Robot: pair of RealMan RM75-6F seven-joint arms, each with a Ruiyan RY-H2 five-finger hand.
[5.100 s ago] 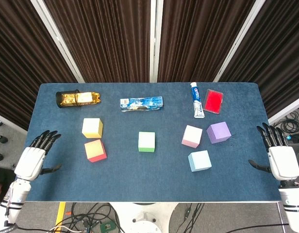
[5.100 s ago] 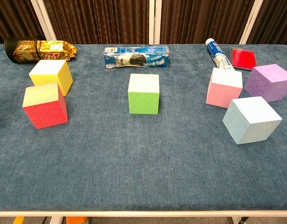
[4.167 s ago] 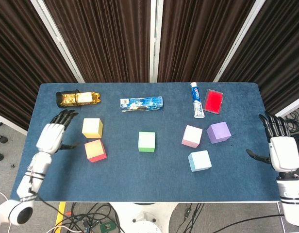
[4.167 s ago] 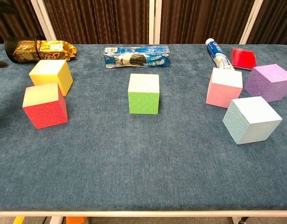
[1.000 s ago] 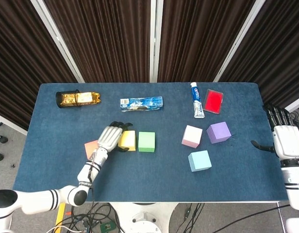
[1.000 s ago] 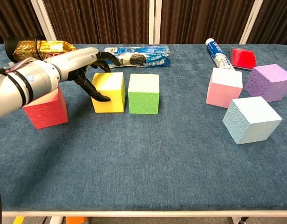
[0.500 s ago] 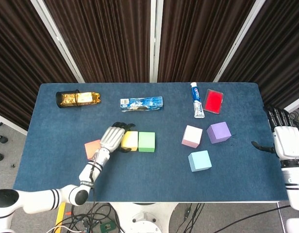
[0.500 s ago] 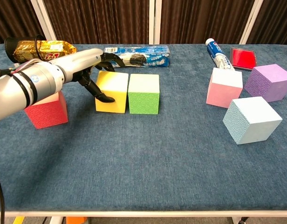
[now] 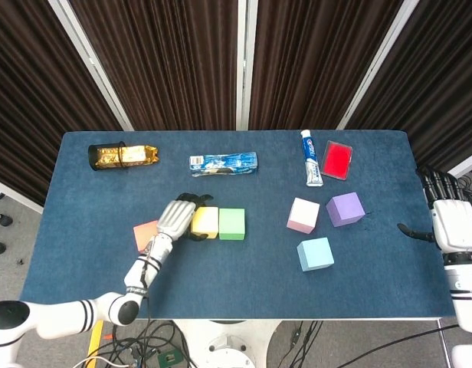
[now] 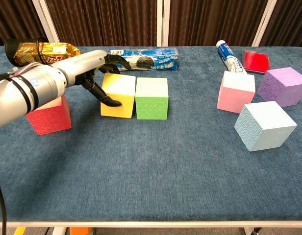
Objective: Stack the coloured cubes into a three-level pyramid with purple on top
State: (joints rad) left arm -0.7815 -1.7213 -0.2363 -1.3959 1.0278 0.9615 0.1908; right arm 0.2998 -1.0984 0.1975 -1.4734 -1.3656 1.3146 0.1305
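Note:
My left hand [image 9: 175, 218] [image 10: 90, 67] grips the yellow cube [image 9: 205, 222] [image 10: 118, 95], fingers over its top and far side, thumb on its front face. The yellow cube rests on the table, flush against the left side of the green cube [image 9: 231, 224] [image 10: 151, 98]. Partly hidden behind my left forearm is the red cube [image 9: 144, 234] [image 10: 48, 118]. On the right stand the pink cube [image 9: 303, 215] [image 10: 236, 92], the purple cube [image 9: 345, 208] [image 10: 282, 86] and the light blue cube [image 9: 315, 254] [image 10: 264, 126]. My right hand [image 9: 448, 222] hovers open off the table's right edge, seen only in the head view.
Along the back of the blue table [image 9: 244, 284] lie a gold snack packet in a black holder [image 9: 121, 155] [image 10: 40, 51], a blue packet [image 9: 223, 162] [image 10: 143, 58], a toothpaste tube [image 9: 310, 157] [image 10: 229, 56] and a red box [image 9: 337, 159] [image 10: 255, 60].
My left hand came in from the table's left edge, took the yellow cube and slid it right until it met the green cube. The right hand has hardly moved.

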